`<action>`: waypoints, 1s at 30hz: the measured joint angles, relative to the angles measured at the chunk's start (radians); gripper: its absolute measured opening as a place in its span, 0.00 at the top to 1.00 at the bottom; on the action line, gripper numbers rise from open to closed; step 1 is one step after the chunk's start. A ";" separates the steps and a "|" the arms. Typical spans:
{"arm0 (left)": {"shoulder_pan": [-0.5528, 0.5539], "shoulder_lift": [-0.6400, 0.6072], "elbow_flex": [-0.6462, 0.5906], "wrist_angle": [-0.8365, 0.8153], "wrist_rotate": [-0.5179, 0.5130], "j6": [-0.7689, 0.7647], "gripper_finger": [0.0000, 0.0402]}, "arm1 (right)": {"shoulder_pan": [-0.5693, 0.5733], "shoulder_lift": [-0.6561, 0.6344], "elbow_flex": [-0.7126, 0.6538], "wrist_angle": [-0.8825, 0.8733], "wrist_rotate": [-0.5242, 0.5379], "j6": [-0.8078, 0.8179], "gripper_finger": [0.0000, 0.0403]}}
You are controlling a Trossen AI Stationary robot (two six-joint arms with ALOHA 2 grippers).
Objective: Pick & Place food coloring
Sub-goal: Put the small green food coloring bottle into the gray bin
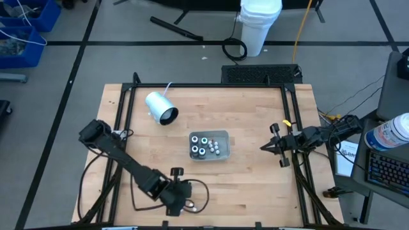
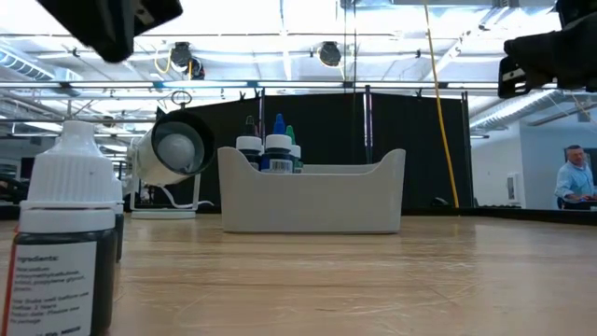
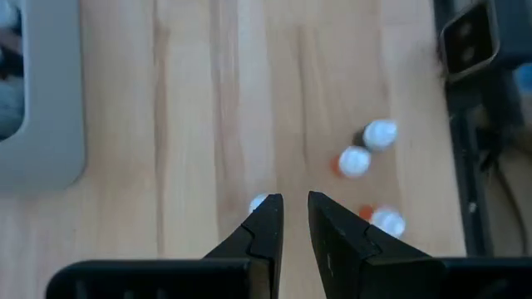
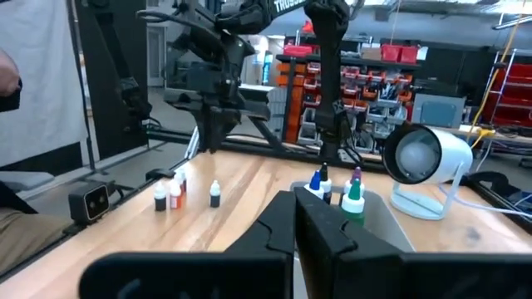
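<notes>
Pale wood-grain worktop (image 1: 243, 185) carries a shallow grey tray (image 1: 223, 135) mid-board, with round-capped bottles (image 1: 203, 145) standing inside. Loose bottles (image 3: 356, 161) stand by the near edge, under the left claw (image 3: 294, 204), whose tapered fingers hang narrowly parted, gripping nothing. The right claw (image 1: 263, 147) waits pinched together near the right edge, with bare board between. Only the low view shows one bottle's (image 2: 67, 238) ribbed white cap.

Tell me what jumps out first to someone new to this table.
The grey tray at mid-table, with capped food coloring bottles standing in it. Next, the white lamp-like cylinder on a stand, behind and left of the tray. Then the left gripper poised over the near edge, where loose bottles stand on the wood; the right gripper waits, shut, at the right side.
</notes>
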 joint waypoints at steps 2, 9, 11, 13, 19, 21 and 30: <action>0.019 0.000 0.000 -0.018 0.017 0.004 0.83 | 0.000 0.000 -0.001 -0.002 0.001 0.005 1.00; 0.071 0.015 0.001 -0.042 0.046 -0.021 0.83 | 0.000 0.006 -0.001 -0.006 0.004 0.067 1.00; 0.076 0.031 0.000 -0.025 0.060 -0.010 0.83 | 0.000 0.010 -0.001 -0.007 0.005 0.074 1.00; 0.083 0.047 0.001 -0.004 0.075 -0.009 0.83 | 0.000 0.015 -0.002 -0.006 0.006 0.077 1.00; 0.084 0.095 -0.001 -0.033 0.194 0.037 0.75 | 0.000 0.031 -0.003 -0.005 0.010 0.111 1.00; 0.083 0.095 0.001 -0.027 0.194 0.029 0.68 | 0.000 0.036 -0.003 -0.006 0.010 0.120 1.00; 0.084 0.095 0.001 -0.030 0.187 0.016 0.39 | 0.000 0.039 -0.003 -0.006 0.010 0.129 1.00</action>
